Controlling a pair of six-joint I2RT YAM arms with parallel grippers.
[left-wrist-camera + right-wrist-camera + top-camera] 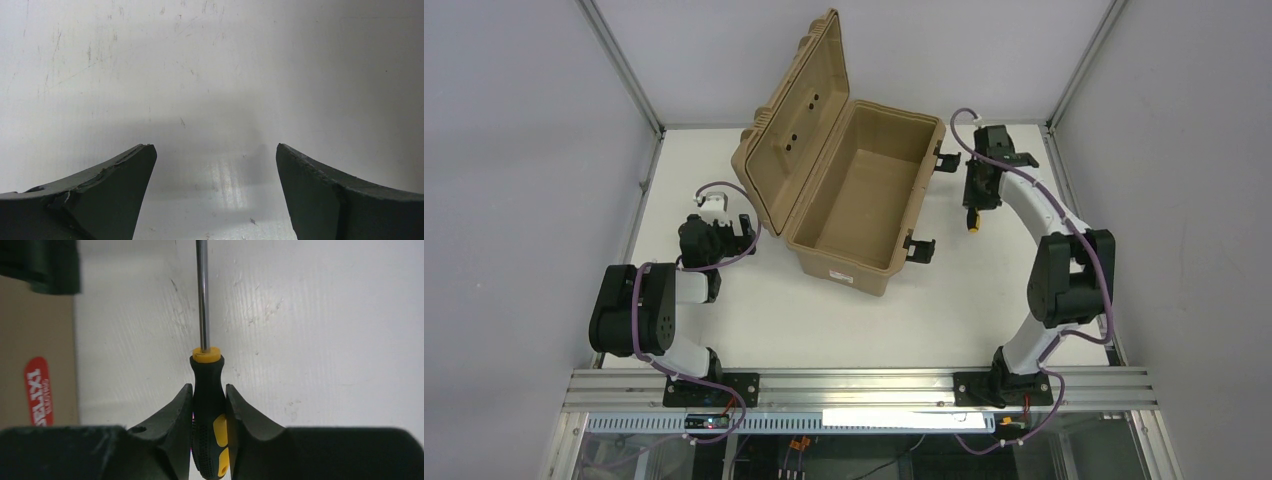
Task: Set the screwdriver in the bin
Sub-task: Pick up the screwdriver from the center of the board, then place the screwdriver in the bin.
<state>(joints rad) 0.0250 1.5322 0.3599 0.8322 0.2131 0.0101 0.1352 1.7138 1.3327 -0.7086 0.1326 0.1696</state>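
Observation:
The tan bin (864, 275) stands open at the table's middle, its ribbed lid (799, 120) tipped up to the left. My right gripper (979, 198) is just right of the bin, outside it, and is shut on the screwdriver (972, 226). In the right wrist view the jaws of this gripper (208, 387) clamp the black and yellow handle (207, 375), and the thin shaft (202, 295) points away over the white table. I cannot tell if it touches the table. My left gripper (736, 232) is open and empty left of the bin; it also shows in the left wrist view (215, 147).
The bin's tan side wall with a red sticker (37, 390) fills the left edge of the right wrist view, with a black latch (45, 265) above it. Two black latches (919, 247) stick out from the bin's right side. Frame posts stand at the table's far corners.

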